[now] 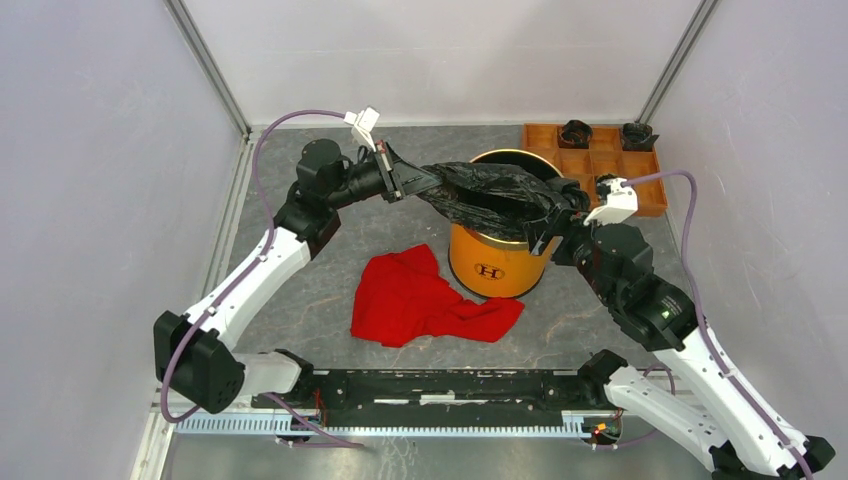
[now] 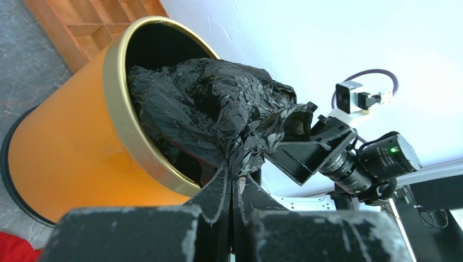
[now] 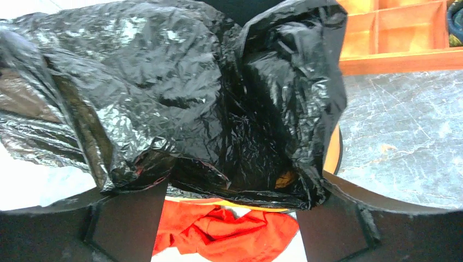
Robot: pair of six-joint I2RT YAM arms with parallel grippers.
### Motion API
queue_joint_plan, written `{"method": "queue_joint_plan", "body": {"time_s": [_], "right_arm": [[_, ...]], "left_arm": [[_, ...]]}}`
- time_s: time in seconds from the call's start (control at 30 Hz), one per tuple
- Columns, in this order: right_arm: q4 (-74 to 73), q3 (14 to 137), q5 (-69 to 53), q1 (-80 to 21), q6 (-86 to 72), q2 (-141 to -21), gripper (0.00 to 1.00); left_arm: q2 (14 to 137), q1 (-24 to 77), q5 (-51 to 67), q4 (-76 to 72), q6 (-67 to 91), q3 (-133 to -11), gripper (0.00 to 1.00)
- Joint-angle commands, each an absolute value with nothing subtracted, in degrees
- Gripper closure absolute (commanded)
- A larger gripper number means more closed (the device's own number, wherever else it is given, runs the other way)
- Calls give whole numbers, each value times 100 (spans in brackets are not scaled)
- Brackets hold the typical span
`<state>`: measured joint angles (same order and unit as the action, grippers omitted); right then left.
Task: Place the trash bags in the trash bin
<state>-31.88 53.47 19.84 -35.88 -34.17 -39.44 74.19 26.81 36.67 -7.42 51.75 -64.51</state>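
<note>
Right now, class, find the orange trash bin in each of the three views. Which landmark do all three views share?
Top external: the trash bin stands just right of centre.
Left wrist: the trash bin fills the left half, slanted in the picture.
Right wrist: only an orange sliver of the trash bin shows, at the bag's right edge.
Shared landmark: the black trash bag bunched over the bin's mouth.

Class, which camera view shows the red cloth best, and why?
The top external view: the whole red cloth lies crumpled beside the trash bin. The right wrist view shows only a part below the black trash bag; the left wrist view, a corner sliver.
</note>
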Motion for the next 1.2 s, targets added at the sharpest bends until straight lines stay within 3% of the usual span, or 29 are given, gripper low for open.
{"method": "queue_joint_plan", "body": {"time_s": [0.0, 0.1, 0.37, 0.47, 0.63, 0.87, 1.07, 1.17], "right_arm": [[-2452, 5077, 2483, -3584, -3774, -3675, 19], [-2259, 5016, 2586, -3580, -3743, -3623, 25], [-2525, 5216, 2543, -3578, -3514, -3640, 79], [-2816, 5344, 2380, -3584, -3356, -3542, 86], [-3334, 5373, 1799, -3579, -2884, -3350, 87], [-3730, 4877, 1879, -3581, -2694, -3066, 87], [-3172, 4443, 2429, -3581, -2089, -3280, 77], [-2899, 4100, 3053, -3582, -1709, -3411, 62]], "left_arm": [[7177, 2690, 3837, -889, 5434, -6379, 98], [7172, 2690, 3847, -870, 5448, -6334, 98], [7150, 2689, 3832, -834, 5417, -6329, 98], [7179, 2694, 3814, -785, 5388, -6313, 98], [7211, 2689, 3732, -758, 5326, -6114, 98], [7232, 2696, 3727, -782, 5259, -5481, 98], [7504, 2709, 3614, -888, 5110, -5375, 98], [7685, 2707, 3359, -798, 4811, -5392, 93]]}}
